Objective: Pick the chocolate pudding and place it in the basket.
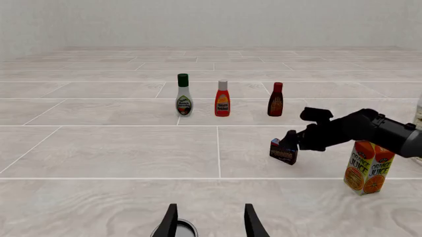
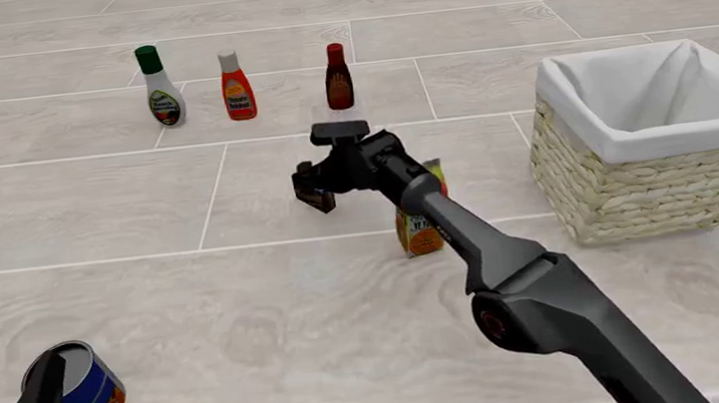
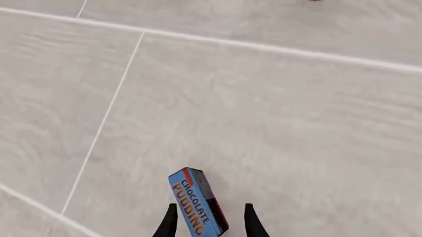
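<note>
The basket point(image 2: 677, 173) stands on the surface to the right, open-topped, with bare tile between it and the right arm. The orange juice carton point(image 2: 419, 230) stands close by that arm (the one thing to swing clear of). The chocolate pudding point(image 3: 197, 203), a small stiff carton, probably light and somewhat slick, sits on the tile by the jaws of the right gripper point(image 3: 208, 222), which look open and not yet closed on it. The left gripper point(image 1: 209, 224) hangs open, holding nothing.
</note>
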You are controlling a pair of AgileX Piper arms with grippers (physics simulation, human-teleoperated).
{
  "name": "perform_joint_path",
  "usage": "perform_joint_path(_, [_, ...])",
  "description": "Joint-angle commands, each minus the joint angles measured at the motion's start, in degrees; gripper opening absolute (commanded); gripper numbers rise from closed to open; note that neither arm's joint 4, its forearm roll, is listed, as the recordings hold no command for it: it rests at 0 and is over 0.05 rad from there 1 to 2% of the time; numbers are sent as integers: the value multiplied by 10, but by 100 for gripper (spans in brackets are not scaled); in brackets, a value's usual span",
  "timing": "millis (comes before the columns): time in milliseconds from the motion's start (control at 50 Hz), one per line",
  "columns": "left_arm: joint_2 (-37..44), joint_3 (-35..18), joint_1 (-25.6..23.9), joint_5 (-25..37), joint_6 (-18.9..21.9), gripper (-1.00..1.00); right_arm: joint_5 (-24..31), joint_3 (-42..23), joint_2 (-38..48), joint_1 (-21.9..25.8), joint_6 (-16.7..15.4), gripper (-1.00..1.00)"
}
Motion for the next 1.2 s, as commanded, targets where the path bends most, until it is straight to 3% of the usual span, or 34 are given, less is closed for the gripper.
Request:
perform_joint_path(20, [0, 0, 0, 0, 0, 100, -2, 0, 4, 0, 2, 100])
perform_joint_path(760, [0, 0, 0, 0, 0, 100, -6, 2, 8, 6, -9, 100])
perform_joint_path(780, [0, 0, 0, 0, 0, 100, -6, 2, 7, 5, -13, -100])
perform_joint_path(900, [0, 0, 0, 0, 0, 100, -14, 18, -9, 13, -30, -100])
perform_joint_path(980, [0, 0, 0, 0, 0, 100, -99, 174, -85, 20, -35, -100])
perform_joint_path(1200, [0, 0, 0, 0, 0, 100, -171, 305, -155, 38, -34, -100])
